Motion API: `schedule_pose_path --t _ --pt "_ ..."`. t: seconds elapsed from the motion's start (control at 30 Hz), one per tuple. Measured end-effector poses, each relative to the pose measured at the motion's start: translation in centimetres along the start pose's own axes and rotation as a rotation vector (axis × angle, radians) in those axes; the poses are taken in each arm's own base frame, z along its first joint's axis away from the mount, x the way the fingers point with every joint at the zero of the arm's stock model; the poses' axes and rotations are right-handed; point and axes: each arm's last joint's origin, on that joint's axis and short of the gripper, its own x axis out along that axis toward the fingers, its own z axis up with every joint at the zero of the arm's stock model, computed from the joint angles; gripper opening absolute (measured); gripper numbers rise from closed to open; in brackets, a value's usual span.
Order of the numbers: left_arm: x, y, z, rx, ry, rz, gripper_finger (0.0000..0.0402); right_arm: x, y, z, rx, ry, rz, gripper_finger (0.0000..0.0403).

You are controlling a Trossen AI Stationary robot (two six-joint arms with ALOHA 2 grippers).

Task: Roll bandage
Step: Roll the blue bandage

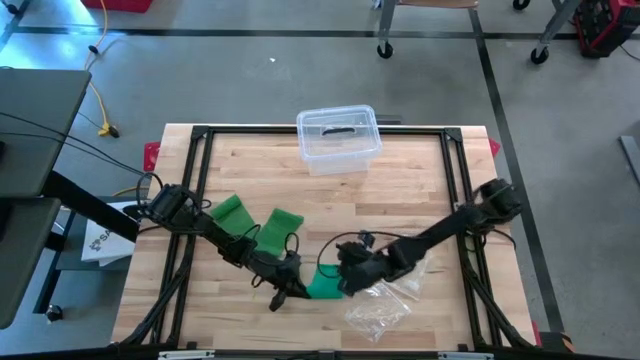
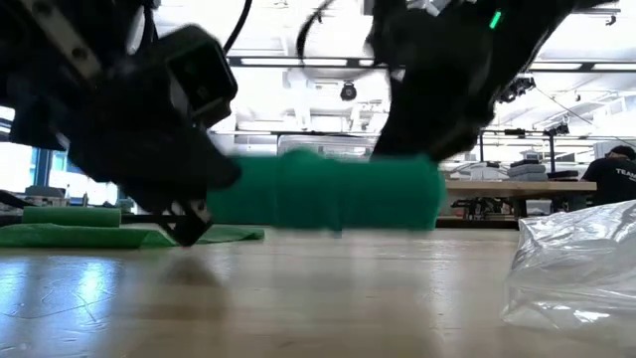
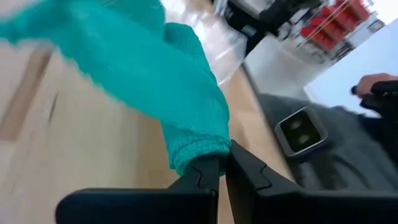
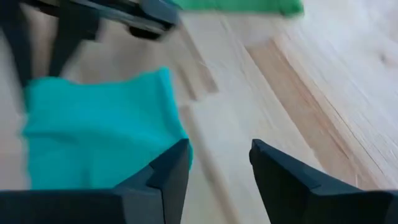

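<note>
Green bandage strips lie flat and unrolled at the left of the wooden surface, so that part is not yet done. Just right, the left tool is pinched shut on one end of the teal bandage, which looks partly rolled. Beside it the right tool stands parted and empty.

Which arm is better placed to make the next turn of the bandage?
Probably right. The left pincer is shut on the green bandage, pinning one end. The right pincer is open at the other end, free to regrip and turn it.
</note>
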Motion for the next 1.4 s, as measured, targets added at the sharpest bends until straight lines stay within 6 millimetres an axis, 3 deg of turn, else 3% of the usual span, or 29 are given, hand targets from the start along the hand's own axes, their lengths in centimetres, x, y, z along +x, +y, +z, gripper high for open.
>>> schedule_pose_path --t 0.2,0.43,0.67,0.87,1.0,1.1,1.2,1.4 --pt "-0.2 -0.7 0.7 0.000 -0.017 -0.072 0.0005 -4.1 1.1 -0.4 -0.007 -0.120 -0.045 0.0163" --pt "-0.2 -0.8 0.8 -0.055 -0.022 -0.077 0.0005 -4.7 1.2 -0.4 0.007 -0.140 -0.057 0.0183" --pt "-0.2 -0.2 1.2 -0.182 -0.048 -0.029 0.0005 -5.8 3.6 -0.1 -0.117 -0.208 0.147 0.0192" --pt "-0.3 0.6 1.8 -0.224 -0.079 -0.001 0.0005 -2.8 3.2 0.0 -0.077 -0.156 0.170 0.0192" --pt "-0.3 0.6 1.7 -0.227 -0.067 -0.008 0.0005 0.1 1.4 -0.7 0.141 -0.133 -0.032 0.0192" --pt "-0.3 0.4 1.6 -0.232 -0.067 -0.008 0.0005 0.8 0.0 -1.3 0.214 -0.099 -0.159 0.0192" --pt "-0.3 0.3 1.5 -0.230 -0.057 -0.023 0.0005 -0.3 0.0 -1.5 0.192 -0.088 -0.185 0.0192" --pt "-0.4 -0.2 2.4 -0.205 -0.133 -0.097 0.0005 -4.9 1.4 -1.7 0.045 -0.156 -0.147 0.0192"
